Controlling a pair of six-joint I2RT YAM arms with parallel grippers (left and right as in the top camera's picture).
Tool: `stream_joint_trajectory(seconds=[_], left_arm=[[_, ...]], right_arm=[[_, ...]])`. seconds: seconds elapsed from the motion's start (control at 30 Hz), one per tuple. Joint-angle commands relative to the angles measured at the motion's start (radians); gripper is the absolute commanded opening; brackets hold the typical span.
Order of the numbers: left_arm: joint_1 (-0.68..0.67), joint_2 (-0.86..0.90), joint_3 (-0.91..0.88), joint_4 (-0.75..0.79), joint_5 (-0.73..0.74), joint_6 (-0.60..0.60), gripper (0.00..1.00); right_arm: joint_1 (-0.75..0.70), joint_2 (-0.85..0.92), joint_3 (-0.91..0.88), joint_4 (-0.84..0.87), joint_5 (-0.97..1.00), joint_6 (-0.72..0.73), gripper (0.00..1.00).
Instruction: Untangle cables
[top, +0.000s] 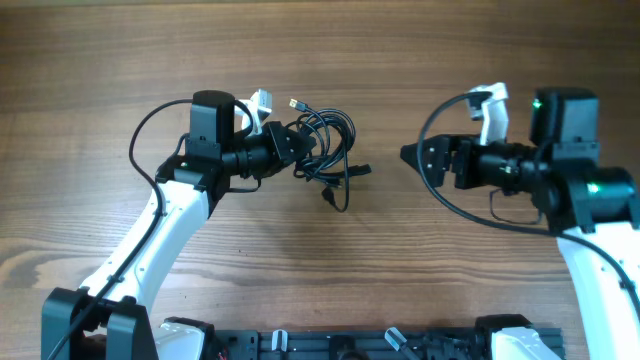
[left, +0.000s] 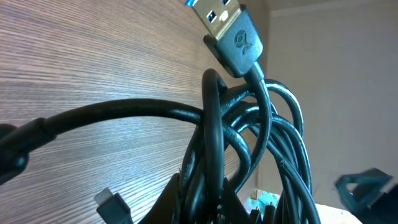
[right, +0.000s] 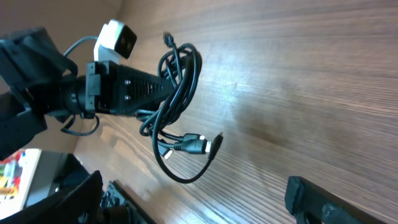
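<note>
The left tool (top: 302, 152) grips the bunched cables (top: 338, 132).

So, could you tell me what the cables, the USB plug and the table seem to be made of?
Cables: black rubbery or plastic sheath, smooth with soft glints.
USB plug: dark matte moulded plastic housing with an embossed logo, bright metal shell at its tip.
Table: wood or wood-look laminate, brown with fine streaked grain; I cannot tell which.
</note>
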Motion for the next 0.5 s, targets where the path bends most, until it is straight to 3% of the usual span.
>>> stream_joint_trajectory(seconds=[0.0, 0.1, 0.3, 0.47], left_arm=[[0.005, -0.025, 0.014, 0.021, 0.045, -0.02, 0.04], [0.001, -0.025, 0.014, 0.013, 0.009, -0.019, 0.04], [-0.013, -0.025, 0.014, -0.119, -0.272, -0.015, 0.04], [-0.04, -0.025, 0.014, -0.122, -0.297, -0.016, 0.04]], right_arm=[[0.07, 0.063, 0.019, 0.023, -0.02, -0.011, 0.93], [0.134, 0.126, 0.018, 0.067, -0.019, 0.027, 0.89], [0.265, 0.193, 0.018, 0.141, 0.132, 0.104, 0.86], [0.304, 0.198, 0.018, 0.156, 0.187, 0.144, 0.86]])
